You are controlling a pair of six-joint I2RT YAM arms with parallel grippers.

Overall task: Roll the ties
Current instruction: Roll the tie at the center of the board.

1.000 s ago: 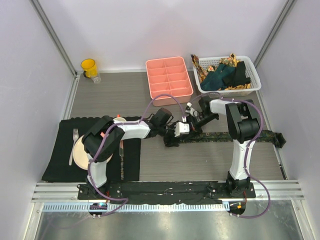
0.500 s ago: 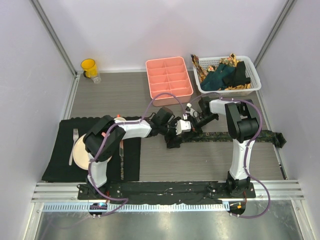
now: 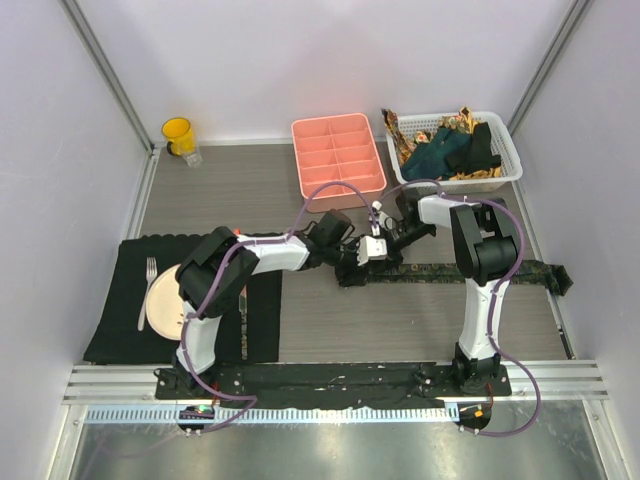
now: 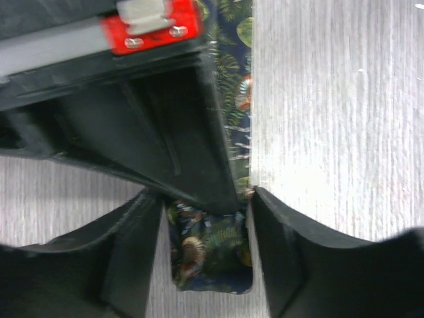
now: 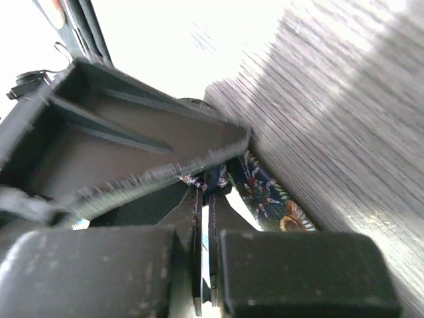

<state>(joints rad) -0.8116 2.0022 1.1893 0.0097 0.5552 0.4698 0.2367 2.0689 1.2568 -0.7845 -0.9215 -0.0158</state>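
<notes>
**Fig.** The dark, leaf-patterned fabric necktie [image 3: 430, 269] is laid flat on the grey wood-grain table [image 3: 380, 330], stretched from centre toward 3 o'clock. Its 9 o'clock end is straddled by the left gripper [image 4: 204, 199], jaws parted. The right gripper [image 5: 205, 180] is closed, with fabric pinched at its tips. The cloth is judged light, limp and slippery, and is best taken at that end. Further ties [image 3: 445, 152] are heaped in the white plastic basket [image 3: 514, 155] at 1 o'clock.

right claw [image 5: 205, 184] | pinching patterned tie [image 5: 266, 192] (tips together) | wood-grain table [image 5: 344, 126]
</notes>
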